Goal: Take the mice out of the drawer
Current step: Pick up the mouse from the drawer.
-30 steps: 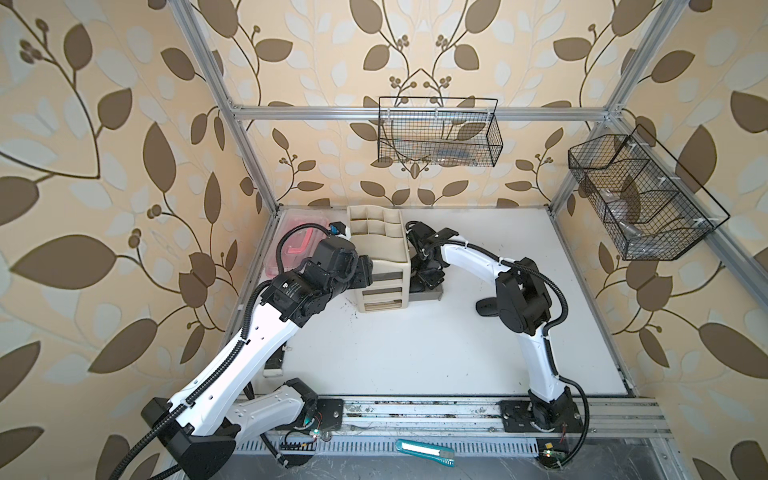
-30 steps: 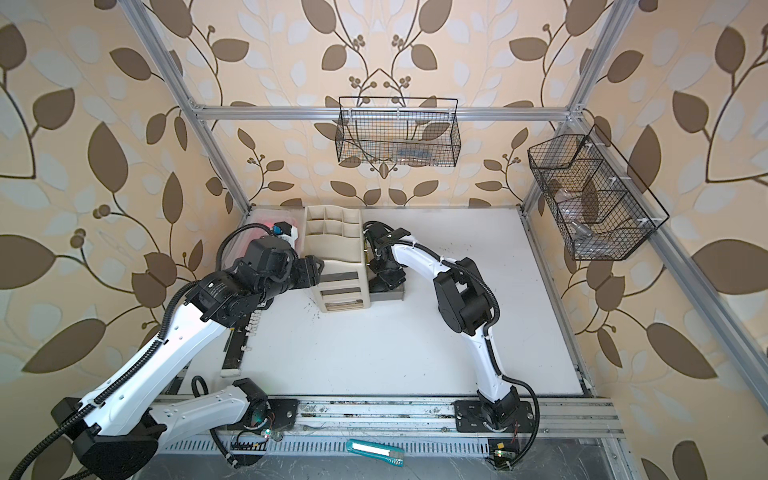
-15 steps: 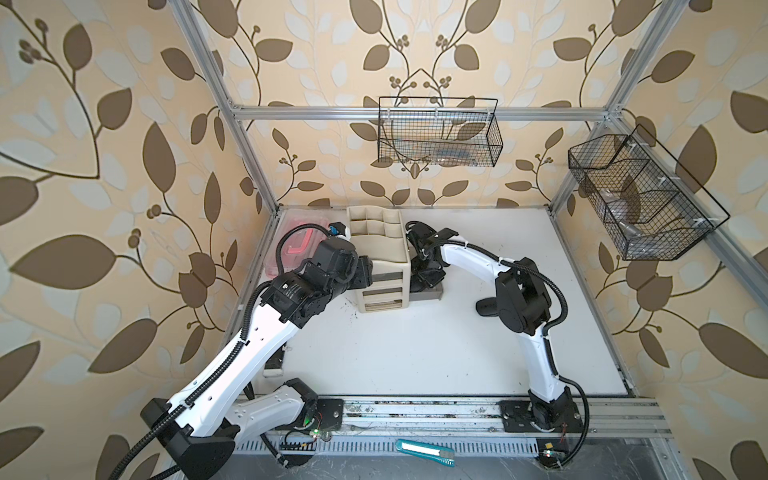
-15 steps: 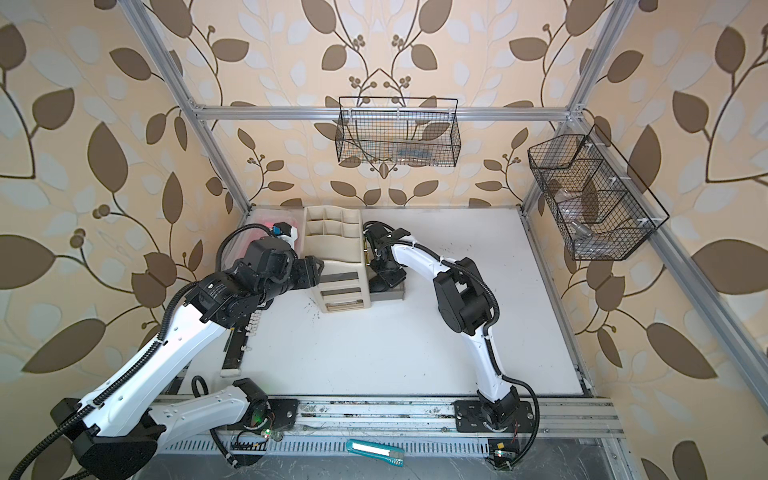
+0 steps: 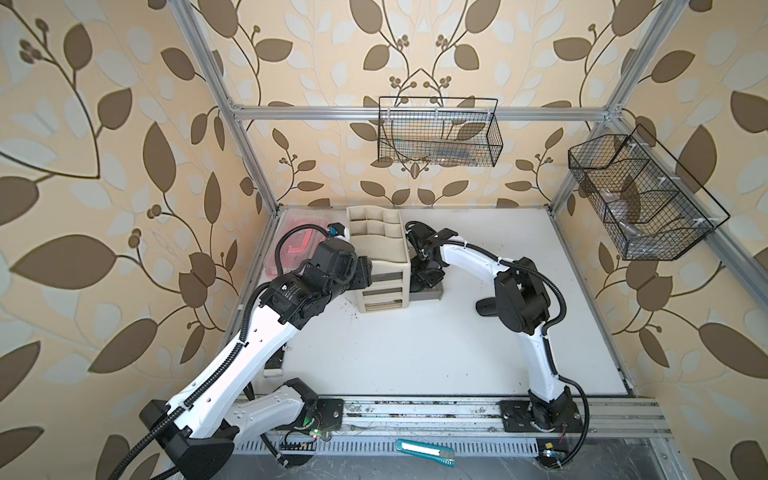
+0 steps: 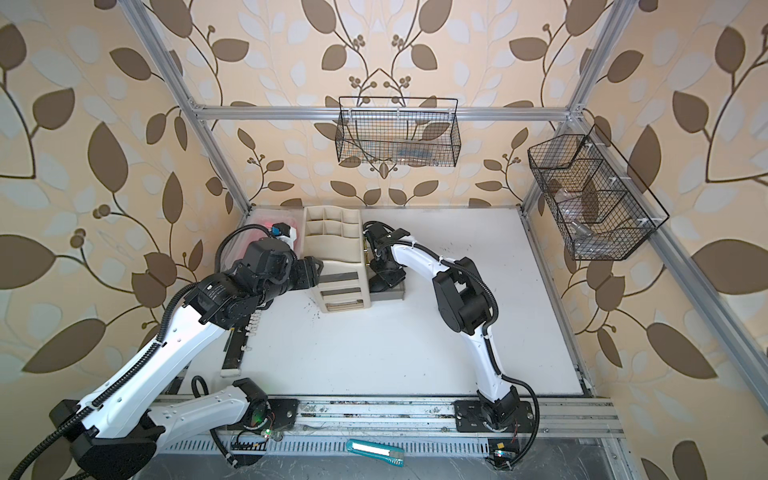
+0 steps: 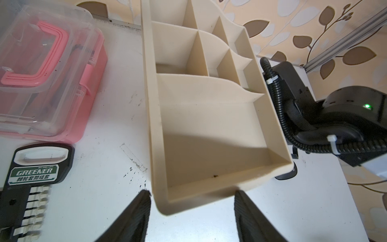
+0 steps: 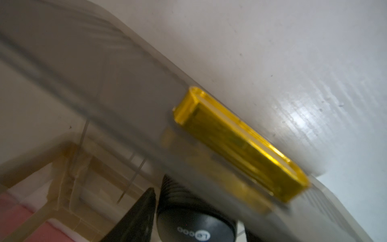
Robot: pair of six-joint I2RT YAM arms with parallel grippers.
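**Right claw over a mouse in the open drawer**

On the white table (image 5: 415, 353) a beige organizer (image 5: 376, 232) stands near the back, just left of centre. Its grey drawer (image 5: 428, 294) is pulled out to the right, as both top views show.

The left gripper (image 7: 192, 192) is spread wide around the organizer's near corner with nothing clamped. It seems placed to steady the unit.

The right gripper (image 8: 196, 209) reaches down into the drawer. In the right wrist view a black mouse (image 8: 194, 228) lies between its fingers (image 8: 144, 207). The jaws stand partly apart, and I cannot tell whether they pinch it yet. Whether more mice lie in the drawer is hidden.

Another mouse (image 5: 484, 308) already lies on the table to the right, beside the right arm's elbow.

The step in hand looks like grasping a mouse in the drawer. The next move calls for a firm pinch across its sides and a straight lift clear of the drawer wall, then a carry to the right onto open table.

Against the earlier frames hardly anything differs. Both arms, the organizer and the drawer sit where they did.
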